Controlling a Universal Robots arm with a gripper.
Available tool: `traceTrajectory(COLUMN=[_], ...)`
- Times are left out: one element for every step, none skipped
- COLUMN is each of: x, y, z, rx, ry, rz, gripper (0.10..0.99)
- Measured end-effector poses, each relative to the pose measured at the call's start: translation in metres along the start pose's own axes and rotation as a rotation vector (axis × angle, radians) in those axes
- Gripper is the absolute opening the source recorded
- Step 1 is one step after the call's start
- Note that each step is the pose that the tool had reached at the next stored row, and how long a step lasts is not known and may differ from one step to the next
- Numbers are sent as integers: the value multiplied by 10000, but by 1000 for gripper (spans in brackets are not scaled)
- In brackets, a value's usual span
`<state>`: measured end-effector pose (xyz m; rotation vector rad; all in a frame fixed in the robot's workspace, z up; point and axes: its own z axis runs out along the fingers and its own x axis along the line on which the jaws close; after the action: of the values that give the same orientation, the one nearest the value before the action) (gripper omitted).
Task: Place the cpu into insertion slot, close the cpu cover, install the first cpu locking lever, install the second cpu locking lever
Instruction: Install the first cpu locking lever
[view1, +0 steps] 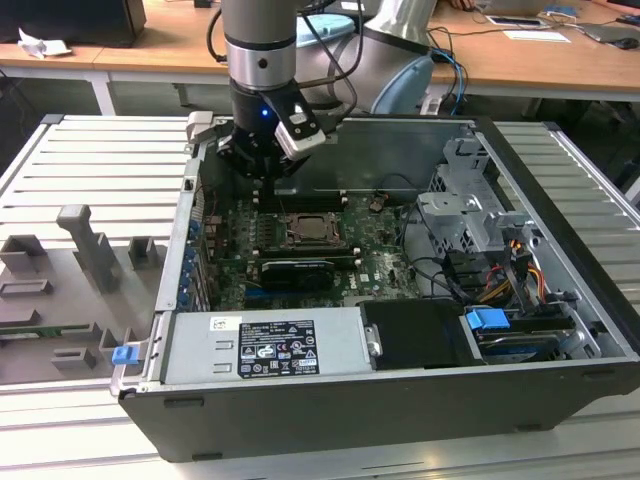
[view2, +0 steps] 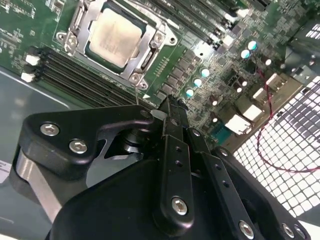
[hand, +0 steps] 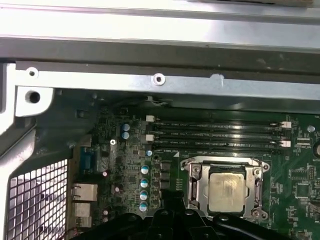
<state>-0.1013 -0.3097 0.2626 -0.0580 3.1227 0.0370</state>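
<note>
The cpu (view1: 305, 232) lies flat in the insertion slot (view1: 283, 238) on the green board. In both wrist views the silvery cpu (view2: 112, 37) (hand: 227, 192) shows through the window of the cpu cover (view2: 145, 37) (hand: 199, 186), which lies down flat around it. My gripper (view1: 268, 188) hangs just above the board, beside the socket on the exterior view's left and a little behind it. Its black fingers (view2: 169, 107) are pressed together and shut, with nothing seen between them. A thin metal rod (view2: 136, 95) stands up at the socket's corner, close to the fingertips.
The board sits inside an open computer case (view1: 560, 300). Black memory slots (hand: 215, 135) run beside the socket, and the power supply (view1: 270, 345) is at the front. Drive cages and cables (view1: 480, 230) fill the exterior view's right. The case's rear wall (hand: 160, 75) is close behind the gripper.
</note>
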Motion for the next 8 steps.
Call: traceTrajectory(x=[2, 4, 12, 17, 18, 20, 21, 21], y=[12, 21, 45, 73, 95, 111, 126, 138], z=[8, 14, 28, 36, 39, 41, 43, 45], rx=[-10, -20, -60, -85, -89, -92, -94, -96], ry=[-1, -1, -2, -4, -4, -5, -4, -5], rz=[-1, -1, -1, 0, 0, 1, 0, 1], gripper=[106, 106, 106, 106, 106, 106, 106, 106])
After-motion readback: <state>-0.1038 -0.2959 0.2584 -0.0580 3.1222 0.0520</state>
